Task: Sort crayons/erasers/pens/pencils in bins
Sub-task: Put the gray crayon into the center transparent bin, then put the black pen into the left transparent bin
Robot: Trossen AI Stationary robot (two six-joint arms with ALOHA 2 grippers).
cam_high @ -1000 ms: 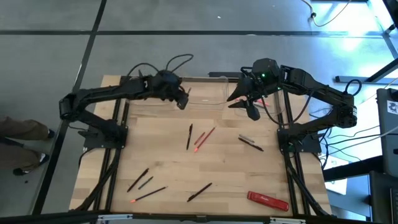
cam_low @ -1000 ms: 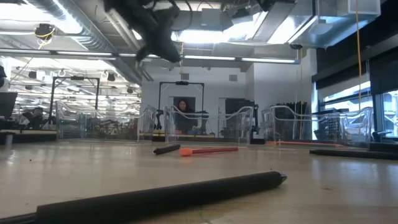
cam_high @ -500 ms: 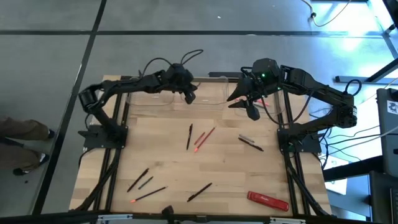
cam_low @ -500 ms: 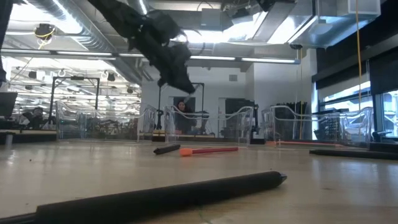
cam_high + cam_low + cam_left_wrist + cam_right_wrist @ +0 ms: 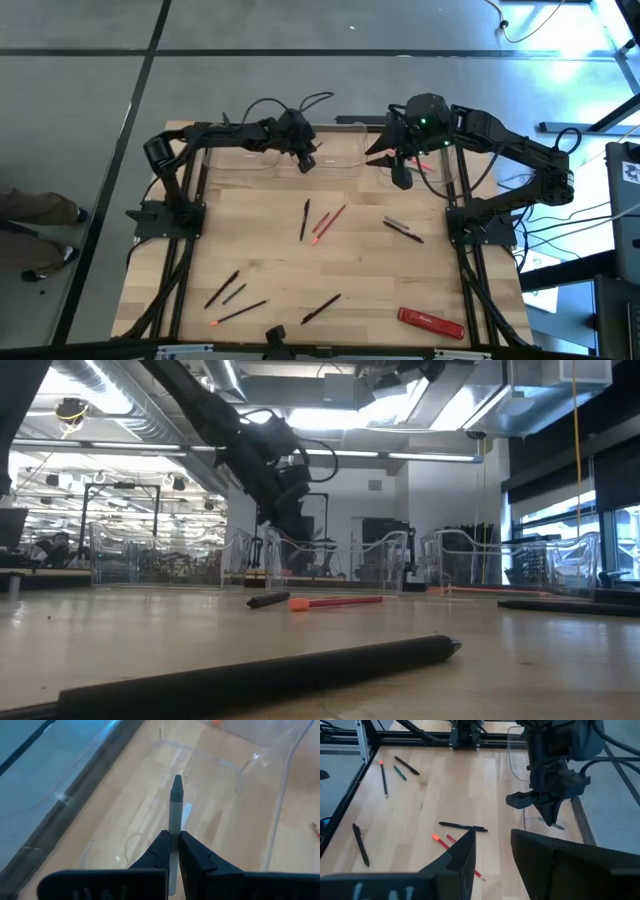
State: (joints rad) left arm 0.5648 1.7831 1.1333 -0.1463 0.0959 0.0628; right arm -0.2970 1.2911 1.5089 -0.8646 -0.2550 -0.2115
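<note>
Left pincer (image 5: 172, 842) clamped mid-shaft on a thin, stiff, light, probably slippery pen (image 5: 174, 815) over the 12 o'clock bin (image 5: 125, 820); right pincer (image 5: 492, 852) hanging wide, idle.

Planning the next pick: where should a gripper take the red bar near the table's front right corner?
Grip the red bar across its narrow width at mid-length, coming straight down from above. It lies flat and slightly angled on the table, clear of the pens, so turn the fingers square to its long sides.

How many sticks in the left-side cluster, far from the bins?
3: long dark stick, shorter stick beside it, orange-tipped stick nearest the table edge. None appears hidden.
</note>
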